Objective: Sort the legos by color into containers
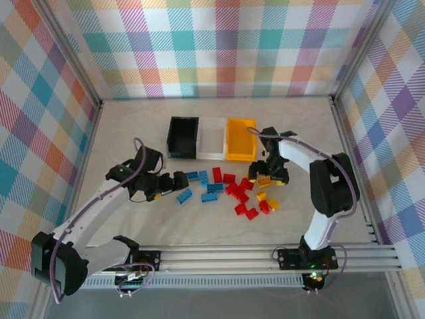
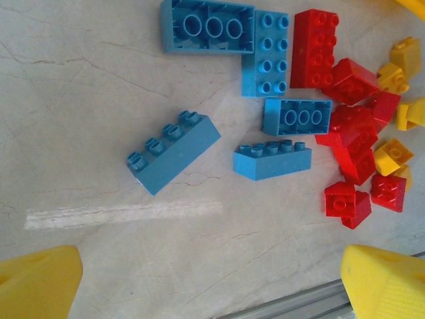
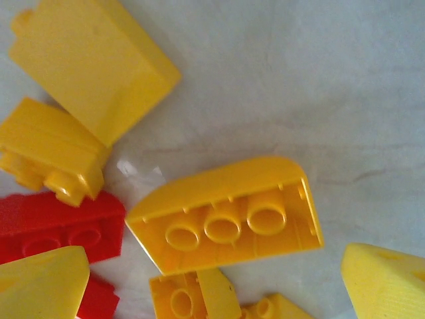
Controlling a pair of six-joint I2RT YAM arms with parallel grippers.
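1. At the left of the bench (image 1: 126, 133), the left fingers (image 1: 176, 181) stand wide apart and empty. Their wrist view shows the yellow tips (image 2: 36, 282) flanking bare surface near the blue legos (image 2: 174, 151).
2. From above, the black bin (image 1: 174, 136), clear bin (image 1: 211, 156) and yellow bin (image 1: 238, 157) line up side by side behind the pile.
3. The red legos (image 1: 236, 189) cluster mid-pile.
4. The right fingers (image 3: 388, 279) are spread above the yellow legos (image 1: 272, 204). Close up, an upturned yellow brick (image 3: 229, 212) lies between them, untouched.
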